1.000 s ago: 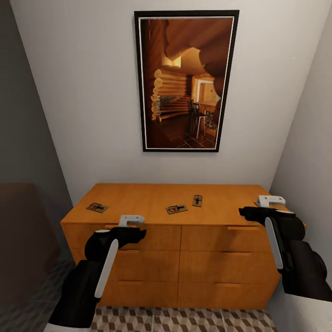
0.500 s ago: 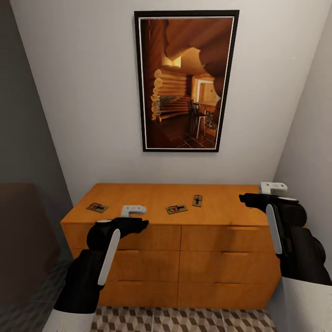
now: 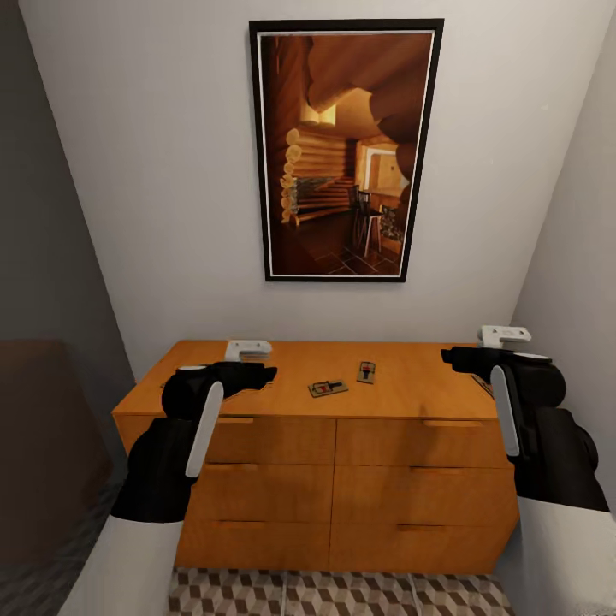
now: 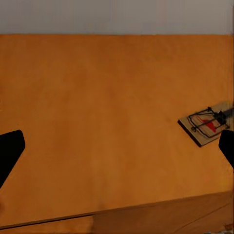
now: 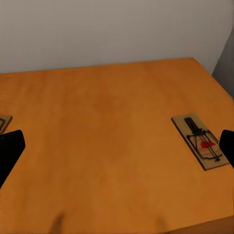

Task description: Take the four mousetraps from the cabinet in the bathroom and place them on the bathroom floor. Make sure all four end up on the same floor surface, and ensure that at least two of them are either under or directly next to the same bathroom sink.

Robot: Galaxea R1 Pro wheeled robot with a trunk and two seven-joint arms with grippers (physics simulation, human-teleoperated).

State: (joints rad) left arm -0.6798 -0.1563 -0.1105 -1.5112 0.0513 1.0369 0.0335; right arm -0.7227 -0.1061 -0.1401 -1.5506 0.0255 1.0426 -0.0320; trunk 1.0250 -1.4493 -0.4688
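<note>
The orange-brown cabinet (image 3: 291, 364) stands against the wall, its drawers closed. On its top lie two mousetraps (image 3: 328, 387) (image 3: 366, 371) near the middle. My left gripper (image 3: 267, 374) hovers over the left part of the top, open; in the left wrist view a mousetrap (image 4: 204, 126) lies beside one black fingertip (image 4: 9, 151). My right gripper (image 3: 447, 355) hovers over the right end, open. Its wrist view shows a mousetrap (image 5: 201, 141) flat on the wood near one fingertip (image 5: 227, 146), and the corner of another mousetrap (image 5: 4, 122) at the frame's edge.
A framed picture (image 3: 346, 150) hangs on the wall above the cabinet. Grey walls close in on both sides, and a dark brown object (image 3: 43, 428) stands at the left. Cube-patterned bathroom floor (image 3: 342, 595) shows below the drawers.
Both arms have risen and reached forward, from in front of the top drawers to above the cabinet top. The left arm now covers the trap at the far left.
</note>
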